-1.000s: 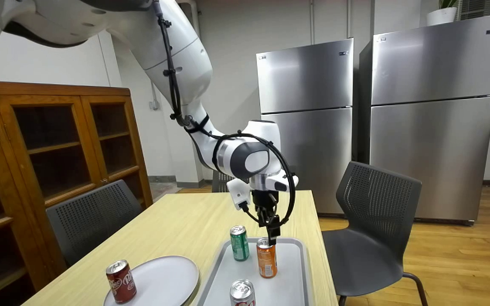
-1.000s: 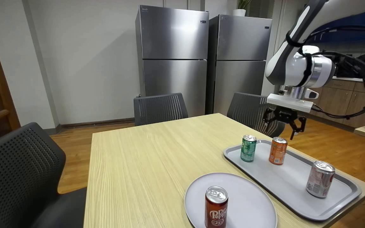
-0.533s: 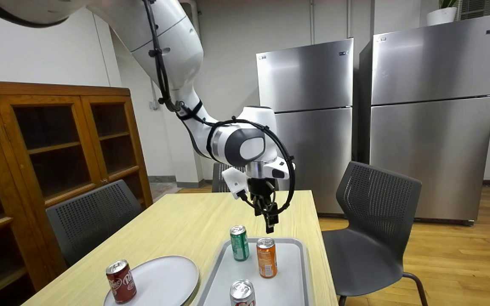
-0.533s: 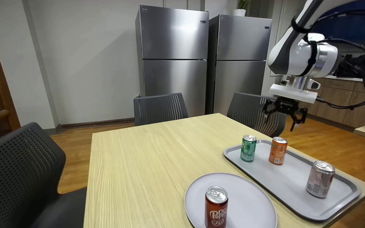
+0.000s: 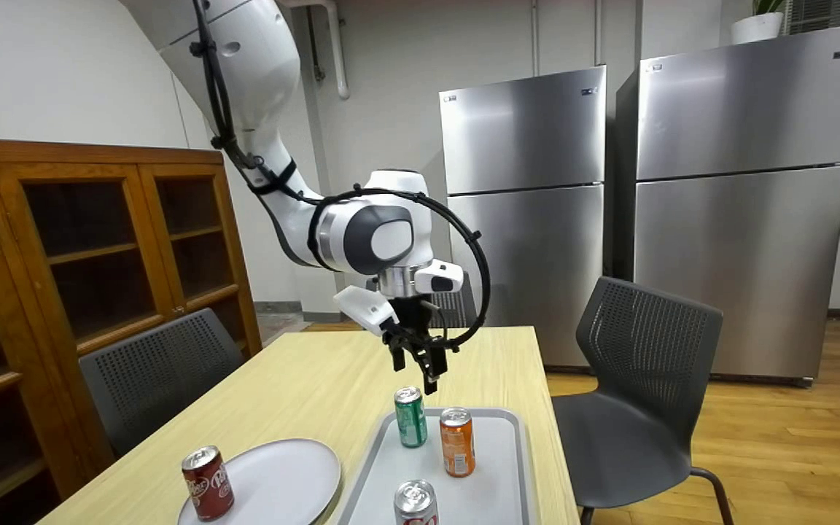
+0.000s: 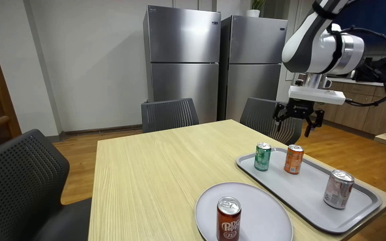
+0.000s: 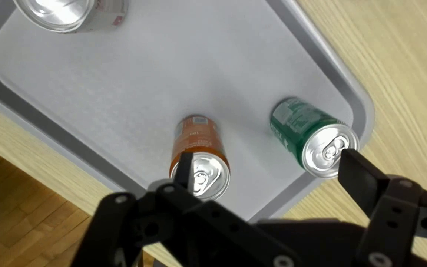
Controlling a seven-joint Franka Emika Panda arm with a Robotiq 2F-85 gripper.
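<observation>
My gripper (image 5: 414,373) is open and empty, above the far end of the grey tray (image 6: 300,195). The gripper also shows in an exterior view (image 6: 293,130) and in the wrist view (image 7: 266,163). A green can (image 7: 297,118) and an orange can (image 7: 198,137) stand upright on the tray, below the fingers. In the wrist view a fingertip overlaps each can's top; in an exterior view the gripper hangs clear above the green can (image 6: 262,157) and orange can (image 6: 294,160). A silver can (image 6: 338,189) stands at the tray's near end.
A dark red Dr Pepper can (image 6: 229,221) stands on a round pale plate (image 6: 263,214) beside the tray. Both rest on a light wooden table (image 6: 159,167). Dark chairs (image 5: 639,408) surround it. Two steel refrigerators (image 5: 522,146) and a wooden cabinet (image 5: 84,240) stand behind.
My gripper has risen from beside the orange can, moved toward the green can's side and turned somewhat. It stays open. The cans, tray and plate have not moved.
</observation>
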